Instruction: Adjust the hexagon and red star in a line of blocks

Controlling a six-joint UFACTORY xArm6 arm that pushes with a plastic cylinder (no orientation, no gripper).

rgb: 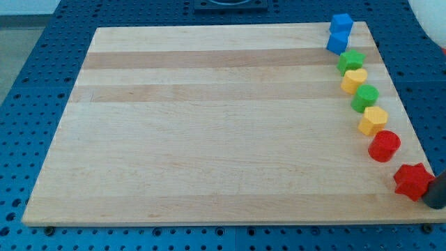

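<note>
Wood of a pale colour makes the board (209,125), which lies on a blue table with holes (42,70). Along the view's right edge the blocks stand in a bent line. From the top: two blue blocks (339,33) touching, a green star (351,61), a yellow heart (354,80), a green round block (364,97), the yellow hexagon (373,120), a red cylinder (384,146) and the red star (412,180). The red star is a little apart from the cylinder, near the board's bottom right corner. My tip (433,202) is dark, at the view's right edge, touching the red star from the lower right. There is no claw here, so no state to tell.
</note>
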